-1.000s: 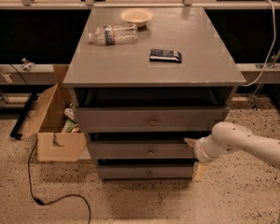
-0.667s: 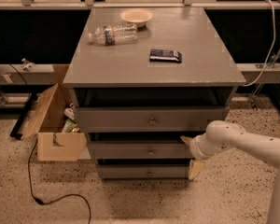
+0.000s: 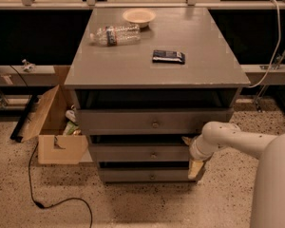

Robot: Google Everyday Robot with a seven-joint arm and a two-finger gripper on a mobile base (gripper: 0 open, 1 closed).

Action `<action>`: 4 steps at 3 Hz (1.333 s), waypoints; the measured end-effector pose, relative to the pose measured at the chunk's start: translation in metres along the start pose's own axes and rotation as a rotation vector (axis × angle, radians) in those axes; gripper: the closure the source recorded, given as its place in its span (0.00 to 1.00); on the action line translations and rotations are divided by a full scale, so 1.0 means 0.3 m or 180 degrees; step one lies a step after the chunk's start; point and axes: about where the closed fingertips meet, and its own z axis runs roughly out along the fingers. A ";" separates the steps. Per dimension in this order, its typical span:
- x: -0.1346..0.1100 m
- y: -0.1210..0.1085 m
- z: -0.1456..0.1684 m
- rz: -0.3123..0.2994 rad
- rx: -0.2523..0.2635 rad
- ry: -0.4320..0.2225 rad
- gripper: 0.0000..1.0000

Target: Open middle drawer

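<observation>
The grey cabinet [image 3: 156, 65] has three drawer fronts. The middle drawer [image 3: 133, 153] is the medium-sized front with a small round knob [image 3: 153, 154]; a dark gap shows above it. My white arm [image 3: 242, 144] reaches in from the right. My gripper [image 3: 191, 154] is at the right end of the middle drawer's front. Its tan fingertips [image 3: 195, 169] are spread, one above and one below the front's edge. It is open and well to the right of the knob.
The taller top drawer [image 3: 133, 121] and the narrow bottom drawer [image 3: 133, 175] lie above and below. A plastic bottle [image 3: 115, 34], a bowl [image 3: 139, 16] and a dark flat packet [image 3: 168, 56] lie on top. An open cardboard box [image 3: 57, 132] and a black cable [image 3: 47, 201] are on the floor at the left.
My gripper has moved a little to the left, closer onto the right end of the middle drawer's front. The drawers have not visibly moved.
</observation>
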 end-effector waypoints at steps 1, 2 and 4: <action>0.011 -0.026 0.051 0.0070 -0.0030 0.0077 0.00; 0.032 -0.031 0.108 0.0171 -0.0096 0.0092 0.03; 0.042 -0.023 0.103 0.0227 -0.0121 0.0074 0.49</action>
